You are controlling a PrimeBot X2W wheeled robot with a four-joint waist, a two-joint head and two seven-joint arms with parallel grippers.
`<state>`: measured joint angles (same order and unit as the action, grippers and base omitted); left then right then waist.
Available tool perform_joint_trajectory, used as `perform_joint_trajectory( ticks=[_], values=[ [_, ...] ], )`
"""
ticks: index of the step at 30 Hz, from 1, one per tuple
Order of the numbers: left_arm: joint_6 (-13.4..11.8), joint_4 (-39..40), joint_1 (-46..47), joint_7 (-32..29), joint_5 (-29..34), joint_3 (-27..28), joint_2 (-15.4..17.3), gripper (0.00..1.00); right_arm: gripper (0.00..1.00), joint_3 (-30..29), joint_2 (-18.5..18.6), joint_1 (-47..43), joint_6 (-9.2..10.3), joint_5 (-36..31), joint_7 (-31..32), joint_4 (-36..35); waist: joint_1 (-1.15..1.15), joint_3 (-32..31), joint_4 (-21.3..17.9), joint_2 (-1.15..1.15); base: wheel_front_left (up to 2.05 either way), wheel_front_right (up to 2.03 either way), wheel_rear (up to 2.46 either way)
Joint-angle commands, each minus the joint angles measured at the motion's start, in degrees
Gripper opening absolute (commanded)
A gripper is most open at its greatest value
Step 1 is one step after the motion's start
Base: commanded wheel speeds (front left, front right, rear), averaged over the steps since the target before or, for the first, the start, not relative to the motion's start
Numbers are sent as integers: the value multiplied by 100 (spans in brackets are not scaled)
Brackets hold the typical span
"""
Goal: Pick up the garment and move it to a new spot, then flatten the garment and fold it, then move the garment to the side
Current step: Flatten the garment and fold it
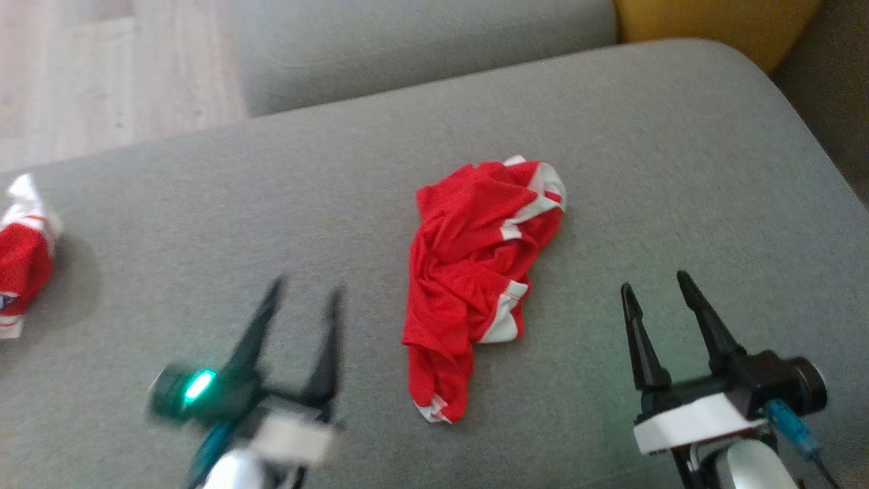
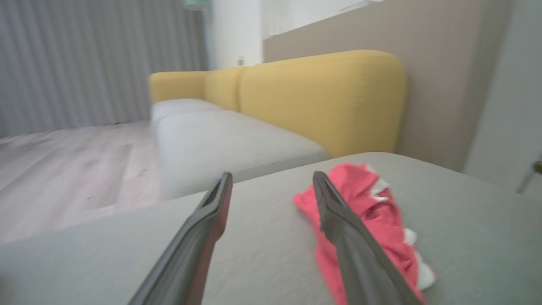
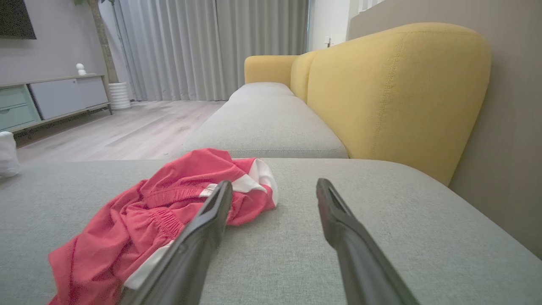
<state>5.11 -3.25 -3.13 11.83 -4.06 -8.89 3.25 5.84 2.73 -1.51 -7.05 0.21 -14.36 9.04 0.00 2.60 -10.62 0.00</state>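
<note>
both of my grippers are hanging low over the grey cushion (image 1: 679, 170), one on each side of the garment (image 1: 468, 272); the left gripper (image 1: 307, 285) is sitting just to the garment's left and is showing blurred, while the right gripper (image 1: 653, 282) is sitting farther off to the garment's right; both are standing wide open, holding nothing and not touching the cloth; the garment is lying crumpled in a long red heap with white trim, its wider end pointing away from me and its narrow tail trailing toward me; a second red and white cloth (image 1: 24, 265) is lying well to the garment's left, and i am judging it to be no part of this step.

i am judging the step in hand to be the first pick-up; to do it well i am thinking of bringing each gripper in over the nearest raised fold of the garment, not the flat tail, and pinching only the top layers so the fingers are not digging into the cushion; taking two holds well apart along the heap should be helping it open as it lifts, and lifting slowly should be keeping loose folds from slipping out.
</note>
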Motion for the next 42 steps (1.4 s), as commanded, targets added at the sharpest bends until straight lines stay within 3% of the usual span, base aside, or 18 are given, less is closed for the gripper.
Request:
perform_joint_trajectory(
  ticks=[1,6,12,18,26,40,42],
  values=[
    [76,174,622,-158,129,-121,6,100,100,159,15,338,-44,64,-63,-241,0,206,-197,0,0,0,0],
    [215,-324,1945,-880,316,-1257,4,100,100,278,15,543,-44,222,-63,-400,0,623,-609,0,0,0,0],
    [234,-1261,2988,-1642,-58,-2588,19,100,100,458,15,675,-44,430,-63,-539,0,936,-1155,0,0,0,0],
    [236,-1861,3492,-2228,-748,-3494,508,100,100,402,15,672,-44,548,-63,-569,0,1024,-1530,0,0,0,0],
    [237,-2080,3785,-2622,-942,-3592,869,100,100,366,15,626,-44,586,-63,-557,0,981,-1544,0,0,0,0],
    [227,-2700,4070,-3522,-1189,-3775,908,100,100,418,15,634,-44,558,-63,-496,0,873,-1519,0,0,0,0],
    [230,-2691,4066,-3572,-1237,-3856,957,76,100,408,15,622,-44,550,-63,-484,0,854,-1532,0,0,0,0]
  ],
)
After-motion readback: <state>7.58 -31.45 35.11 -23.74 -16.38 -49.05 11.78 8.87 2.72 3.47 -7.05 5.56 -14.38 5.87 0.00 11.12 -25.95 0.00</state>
